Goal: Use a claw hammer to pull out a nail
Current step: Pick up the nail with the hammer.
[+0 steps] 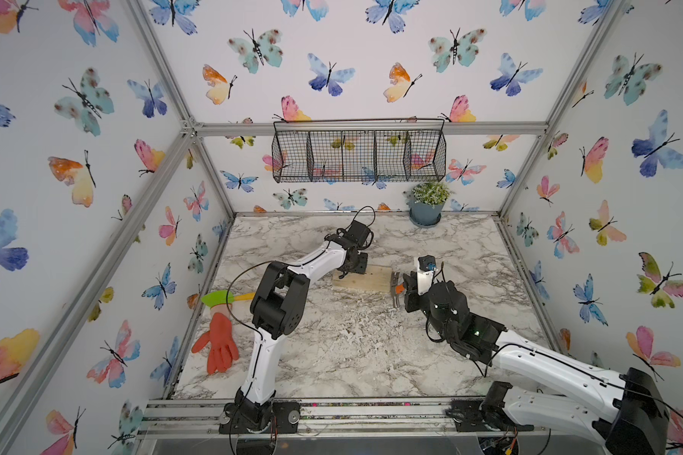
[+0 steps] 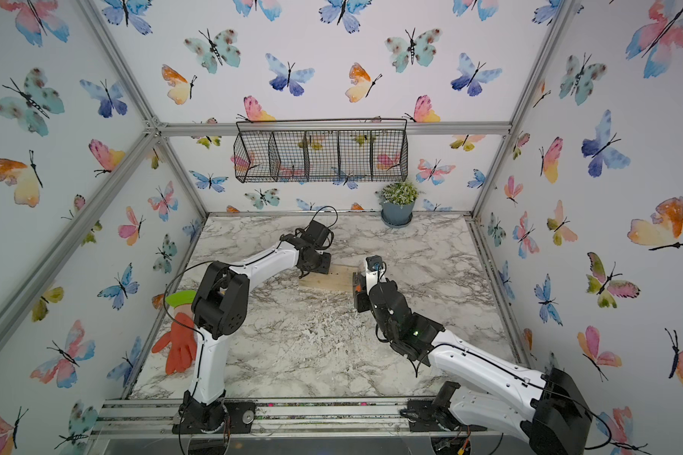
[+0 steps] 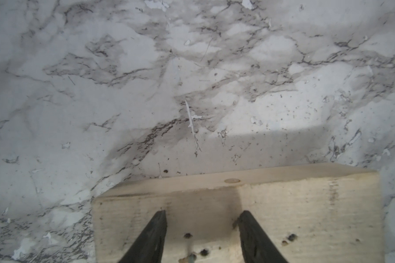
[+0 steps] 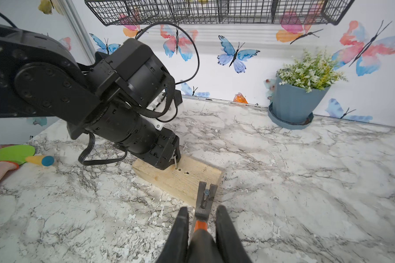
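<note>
Listener: Hammer and grippers, where is each?

Describer: On the handle of the claw hammer (image 4: 201, 214), just behind its orange neck, the right gripper (image 4: 202, 208) is clamped tight. Over the wooden block (image 4: 180, 180), the left gripper (image 3: 203, 212) has its fingers spread and grips nothing. Its tips are down on the wood.

Listener: Which way does the hammer lie?

Describer: Its long axis runs from the right gripper toward the robot's left, roughly in line with the block's length. The steel head sits crosswise at the block's right end. The forked claw shows past the fingertips with a nail (image 4: 206, 193) lodged in the fork. Whether that nail's tip is clear of the wood is hidden.

Listener: What does the next move depend on?

Describer: Probably a second nail (image 4: 175, 161), upright in the block, farther left of the claw. The left arm is nearer to it, but the right arm holds the hammer.
</note>
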`<state>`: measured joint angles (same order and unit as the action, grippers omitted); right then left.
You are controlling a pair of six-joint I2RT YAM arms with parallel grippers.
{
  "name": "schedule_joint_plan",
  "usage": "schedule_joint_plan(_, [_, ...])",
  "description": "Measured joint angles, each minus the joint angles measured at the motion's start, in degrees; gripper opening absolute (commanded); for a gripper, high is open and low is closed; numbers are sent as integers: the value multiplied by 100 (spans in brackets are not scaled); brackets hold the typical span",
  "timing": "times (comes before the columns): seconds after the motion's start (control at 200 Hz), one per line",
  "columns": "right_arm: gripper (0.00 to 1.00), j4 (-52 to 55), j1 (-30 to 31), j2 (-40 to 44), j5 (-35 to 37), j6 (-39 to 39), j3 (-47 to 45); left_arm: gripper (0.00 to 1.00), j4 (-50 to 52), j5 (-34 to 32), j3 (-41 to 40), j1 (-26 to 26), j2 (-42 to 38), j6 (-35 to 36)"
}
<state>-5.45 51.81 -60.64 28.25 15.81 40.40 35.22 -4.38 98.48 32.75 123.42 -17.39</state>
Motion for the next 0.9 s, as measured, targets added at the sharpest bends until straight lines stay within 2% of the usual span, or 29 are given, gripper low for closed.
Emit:
schedule_joint_plan(0.17, [3,503,-437,153,-540,310,129,63,459,37,-57,9,-186,-20])
schedule_joint_plan(0.566, [3,855,-710,188,-1246,627,146,63,793,105,-155,35,-892,2])
schedule_joint_plan(0.756, [3,1005,-977,201,-1596,728,208,61,531,175,-968,37,-2044,-24])
schedule_joint_plan(0.901, [3,1054,-1196,326,-1880,769,299,63,63,557,-1912,37,-3060,-96])
